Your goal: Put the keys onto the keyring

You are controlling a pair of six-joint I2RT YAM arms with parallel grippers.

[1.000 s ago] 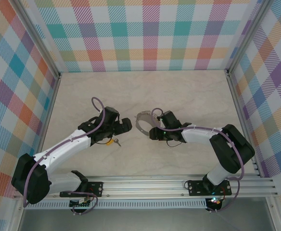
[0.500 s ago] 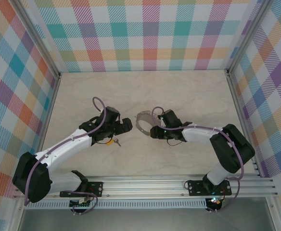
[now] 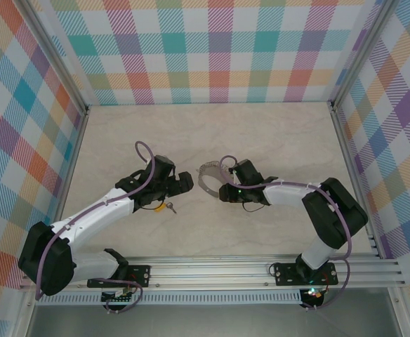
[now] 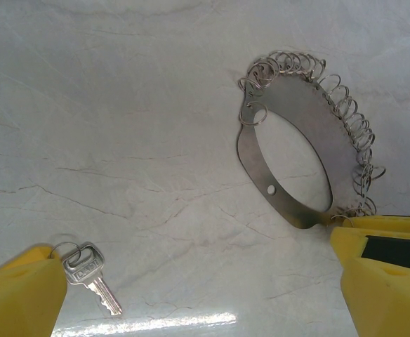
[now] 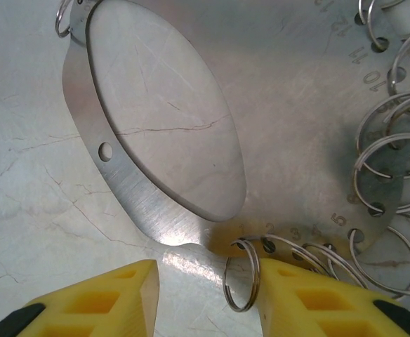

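The keyring [image 3: 206, 167] is a flat silvery metal loop [image 4: 310, 119] with several small split rings along one edge, lying mid-table. My right gripper [image 3: 223, 192] is at its narrow end, jaws partly open; the end split ring [image 5: 241, 282] stands between the fingers, against the right fingertip [image 5: 310, 298], and the plate [image 5: 296, 105] lies just beyond. A small silver key [image 4: 87, 267] on its own little ring lies on the table [image 3: 168, 206] beside my left gripper's left fingertip [image 4: 22, 295]. My left gripper [image 3: 182, 184] is wide open and empty, hovering between key and keyring.
Pale marble tabletop [image 3: 261, 133] walled by checked panels on three sides, with an aluminium rail [image 3: 261, 270] along the near edge. The two gripper heads are close together around the keyring.
The right gripper's jaws have narrowed around the end split ring. Both arms have hardly moved, and the key and keyring lie where they were.
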